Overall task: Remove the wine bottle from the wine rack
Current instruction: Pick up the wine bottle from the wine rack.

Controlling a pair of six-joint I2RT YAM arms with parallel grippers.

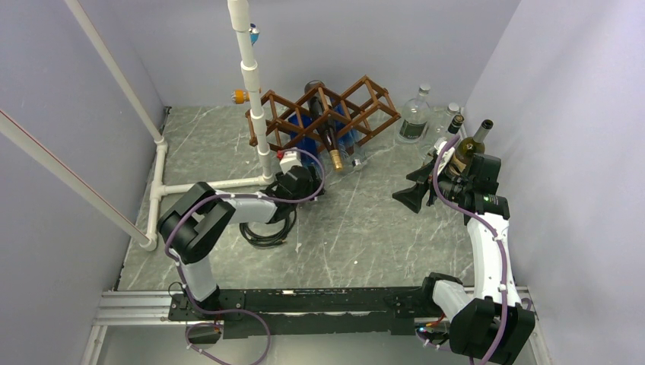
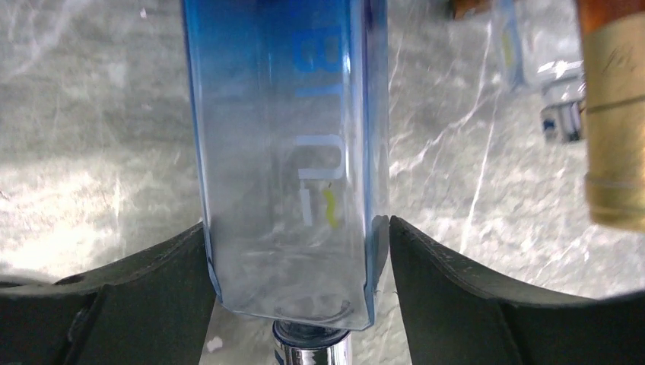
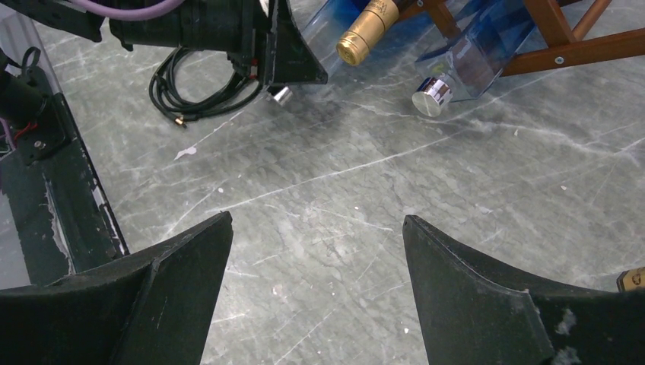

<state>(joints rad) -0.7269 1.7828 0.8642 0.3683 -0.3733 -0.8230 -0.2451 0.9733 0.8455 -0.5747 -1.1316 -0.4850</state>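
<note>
My left hand (image 2: 298, 228) sits around the blue bottle (image 2: 285, 137), one finger against each flat side just above the shoulder, with the chrome cap (image 2: 312, 351) pointing back toward my wrist. The fingers look to be touching the glass. I cannot tell whether they are pressing or only resting there, so I don't count it as a grip.

The bottle is square-sided glass: stiff, smooth, likely slick, and it will break if it drops. I can't judge how full it is, so I assume it is heavy. The flat faces give the fingers a good seat. I would hold across the body near the shoulder rather than on the thin neck, squeeze firmly, and draw it out along its own line.

It lies slanted in a lower cell of the rack (image 1: 382, 96), neck toward my arms and cap low over the surface (image 3: 319, 152). Just beside it, the gold-foil bottle (image 3: 365, 34) and a second blue bottle (image 3: 464, 65) jut from neighbouring cells, and a sideways drag could knock either one.

My right hand (image 3: 318, 220) hangs open and empty above the surface, well apart to the right, near the standing bottles (image 1: 414, 118) by the wall.
</note>
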